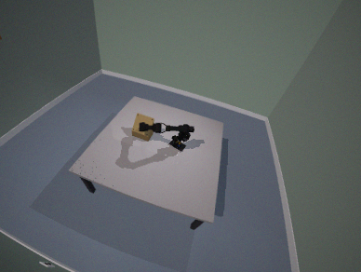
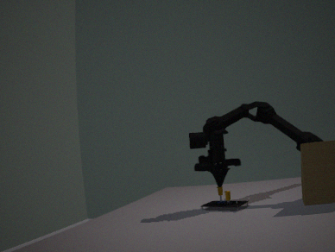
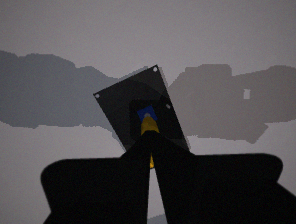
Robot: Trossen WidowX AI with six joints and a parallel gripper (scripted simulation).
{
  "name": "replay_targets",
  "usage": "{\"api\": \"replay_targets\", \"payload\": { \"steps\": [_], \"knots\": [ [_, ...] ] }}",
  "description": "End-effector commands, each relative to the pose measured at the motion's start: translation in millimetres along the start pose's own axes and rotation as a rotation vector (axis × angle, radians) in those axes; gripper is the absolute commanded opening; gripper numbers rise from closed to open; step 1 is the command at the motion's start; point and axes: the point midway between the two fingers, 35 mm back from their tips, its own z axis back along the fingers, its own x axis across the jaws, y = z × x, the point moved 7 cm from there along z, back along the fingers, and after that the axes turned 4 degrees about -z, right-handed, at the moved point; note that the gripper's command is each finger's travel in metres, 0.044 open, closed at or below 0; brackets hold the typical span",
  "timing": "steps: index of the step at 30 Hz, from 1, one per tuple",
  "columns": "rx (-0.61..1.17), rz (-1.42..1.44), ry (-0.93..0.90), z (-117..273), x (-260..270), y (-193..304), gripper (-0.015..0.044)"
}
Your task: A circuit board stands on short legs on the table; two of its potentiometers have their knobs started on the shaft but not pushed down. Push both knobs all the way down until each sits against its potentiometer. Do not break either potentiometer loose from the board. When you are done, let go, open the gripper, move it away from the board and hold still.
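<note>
Closed fingers, gripping nothing, point down at 1 yellow knob, at 6 o'clock.

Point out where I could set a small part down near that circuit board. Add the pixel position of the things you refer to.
Best bet: the tabletop in front of the board (image 2: pixel 213 205) in the exterior view, beyond the arm's shadow. It's crowded above the board: the gripper (image 2: pixel 220 185) sits over one yellow knob (image 2: pixel 220 191), the other (image 2: pixel 227 196) close beside.

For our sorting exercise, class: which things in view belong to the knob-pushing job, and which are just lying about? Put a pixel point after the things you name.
Part of the job:
- gripper (image 2: pixel 220 186) (image 3: pixel 149 134)
- circuit board (image 2: pixel 211 204) (image 3: pixel 120 95)
- two yellow knobs

Not part of it:
- tan block (image 1: pixel 143 122) (image 2: pixel 319 173)
</note>
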Motion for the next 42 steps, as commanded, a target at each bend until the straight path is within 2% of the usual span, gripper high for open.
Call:
{"api": "replay_targets", "payload": {
  "steps": [1, 42],
  "knots": [
    [0.003, -0.006, 0.005, -7.8, -0.4, -1.7, 0.0],
    [0.003, -0.006, 0.005, -20.2, -0.4, -1.7, 0.0]
  ]
}}
